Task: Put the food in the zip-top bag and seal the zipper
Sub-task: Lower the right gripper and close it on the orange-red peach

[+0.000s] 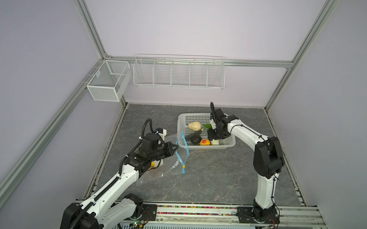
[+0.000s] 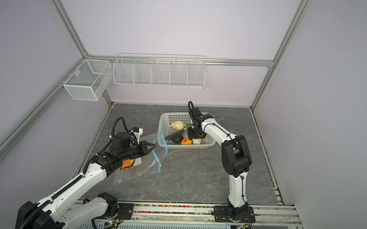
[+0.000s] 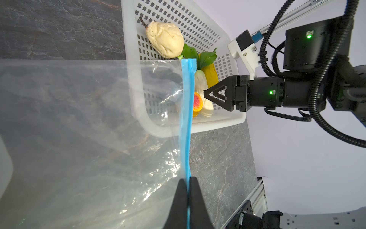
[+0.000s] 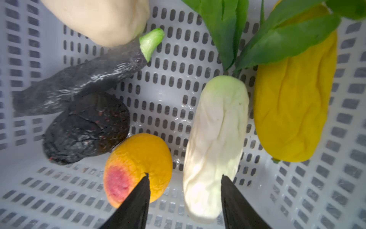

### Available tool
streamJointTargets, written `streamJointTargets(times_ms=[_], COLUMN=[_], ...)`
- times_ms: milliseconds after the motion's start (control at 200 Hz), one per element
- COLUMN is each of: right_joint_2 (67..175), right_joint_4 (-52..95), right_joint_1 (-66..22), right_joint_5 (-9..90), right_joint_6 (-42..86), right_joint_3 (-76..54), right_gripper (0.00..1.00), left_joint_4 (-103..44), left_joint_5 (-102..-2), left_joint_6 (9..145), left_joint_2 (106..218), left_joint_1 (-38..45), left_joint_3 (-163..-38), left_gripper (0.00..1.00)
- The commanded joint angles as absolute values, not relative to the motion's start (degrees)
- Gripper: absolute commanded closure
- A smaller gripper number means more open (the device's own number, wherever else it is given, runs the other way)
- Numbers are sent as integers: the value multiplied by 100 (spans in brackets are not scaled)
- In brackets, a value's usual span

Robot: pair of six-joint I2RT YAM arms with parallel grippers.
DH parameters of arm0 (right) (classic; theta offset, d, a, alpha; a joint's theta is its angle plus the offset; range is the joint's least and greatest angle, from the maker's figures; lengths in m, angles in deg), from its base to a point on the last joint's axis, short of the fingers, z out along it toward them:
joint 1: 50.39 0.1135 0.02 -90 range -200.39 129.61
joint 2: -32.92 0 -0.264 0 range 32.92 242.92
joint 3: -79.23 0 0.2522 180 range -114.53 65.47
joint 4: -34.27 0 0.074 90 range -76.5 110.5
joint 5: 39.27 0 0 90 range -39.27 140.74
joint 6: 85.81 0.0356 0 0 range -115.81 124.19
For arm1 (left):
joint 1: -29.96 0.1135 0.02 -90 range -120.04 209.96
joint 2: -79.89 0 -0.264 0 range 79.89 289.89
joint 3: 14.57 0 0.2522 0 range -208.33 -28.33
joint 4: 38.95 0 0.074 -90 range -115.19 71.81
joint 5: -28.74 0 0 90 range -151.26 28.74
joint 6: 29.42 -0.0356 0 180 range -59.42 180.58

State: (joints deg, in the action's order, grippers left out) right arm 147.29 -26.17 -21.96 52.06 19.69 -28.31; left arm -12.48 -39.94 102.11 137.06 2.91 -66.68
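While pinching the zipper (image 3: pixel 187 99) in the left end effector (image 3: pixel 188 184), with the zip-top bag (image 3: pixel 89 119) at eight o'clock of the basket (image 1: pixel 180 124), centre the half-spread, empty right end effector (image 4: pixel 184 174) on the white radish (image 4: pixel 215 138) at five o'clock, clear of the peach (image 4: pixel 138 154); close gently.

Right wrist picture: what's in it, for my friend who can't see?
The open right gripper hovers over a white vegetable and a peach in a white basket. A yellow piece, dark pieces and a beige piece lie nearby.
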Motion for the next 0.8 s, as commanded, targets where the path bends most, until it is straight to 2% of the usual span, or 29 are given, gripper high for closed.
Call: streamJointTargets(times_ms=[0,195,795], right_joint_2=[14512,14650,15395], right_joint_4=[-2928,-3069,-3037], right_joint_1=[-2042,-1878,-1682], right_joint_5=[4802,4696,4612], right_joint_6=[2490,2599,2508], right_joint_3=[-2919,-3040,-3211], right_gripper=[40,31,21], left_joint_4=[-1459,-1483,-1447], left_joint_5=[-3950,-3947,-3997], left_joint_6=[10236,10246,10224], left_joint_2=[13685,13670,13585], left_joint_1=[304,307,307], left_joint_3=[-6598,-6569,-6510], left_gripper=[100,100,100])
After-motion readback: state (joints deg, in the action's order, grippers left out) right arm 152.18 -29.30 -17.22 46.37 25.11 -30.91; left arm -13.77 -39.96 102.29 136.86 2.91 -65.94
